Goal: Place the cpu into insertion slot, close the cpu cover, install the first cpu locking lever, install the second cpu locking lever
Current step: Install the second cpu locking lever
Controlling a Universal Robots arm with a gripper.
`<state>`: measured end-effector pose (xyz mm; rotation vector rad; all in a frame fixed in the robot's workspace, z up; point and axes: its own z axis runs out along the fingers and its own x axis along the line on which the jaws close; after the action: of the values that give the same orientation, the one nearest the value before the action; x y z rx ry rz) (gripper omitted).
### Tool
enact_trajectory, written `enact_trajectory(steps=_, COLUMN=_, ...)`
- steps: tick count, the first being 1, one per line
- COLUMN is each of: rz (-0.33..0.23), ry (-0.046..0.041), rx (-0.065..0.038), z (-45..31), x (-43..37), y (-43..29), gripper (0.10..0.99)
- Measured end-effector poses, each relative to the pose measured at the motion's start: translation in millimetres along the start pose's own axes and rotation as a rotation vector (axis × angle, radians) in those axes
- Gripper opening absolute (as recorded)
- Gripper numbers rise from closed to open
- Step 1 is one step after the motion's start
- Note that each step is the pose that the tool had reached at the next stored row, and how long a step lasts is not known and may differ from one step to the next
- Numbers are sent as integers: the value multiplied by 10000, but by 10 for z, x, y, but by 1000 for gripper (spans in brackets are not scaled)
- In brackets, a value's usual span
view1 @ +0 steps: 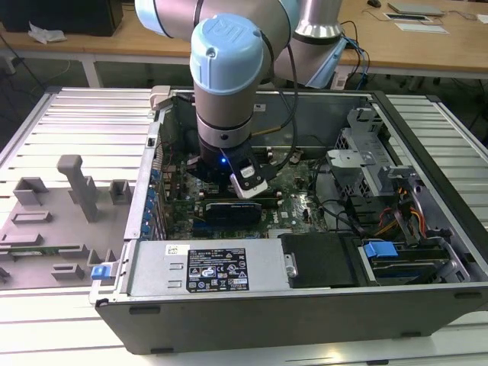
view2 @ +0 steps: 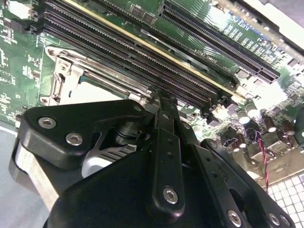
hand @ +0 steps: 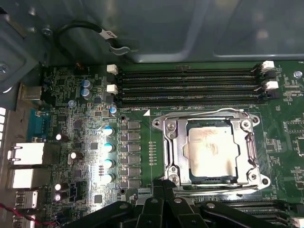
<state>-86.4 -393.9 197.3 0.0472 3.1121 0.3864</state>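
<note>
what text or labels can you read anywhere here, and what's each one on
Nothing reads surely enough to quote.
Black label on the power supply: white print, too small.
White sticker beside it: too small.
Cable tag: too small.
Motherboard silkscreen: too small.
Cpu top: faint marks, unreadable.
Arm cap: a logo only.

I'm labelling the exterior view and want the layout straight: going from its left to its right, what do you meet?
Grey fixture tray → blue latch at the case corner → robot arm over the green motherboard → black shroud → blue drive tab.
</note>
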Motion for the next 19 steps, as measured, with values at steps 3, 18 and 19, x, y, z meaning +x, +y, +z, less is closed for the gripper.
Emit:
enact_trajectory(steps=3, rz=-33, ry=9, rx=-37, z=16, x=6, y=-4, gripper=106)
enact_trajectory(steps=18, rz=-66, ry=1, rx=-227, z=-55, x=14, y=22, gripper=106)
enact_trajectory(steps=19, rz=-72, ry=1, rx=-283, z=-49, x=17, y=21, gripper=106)
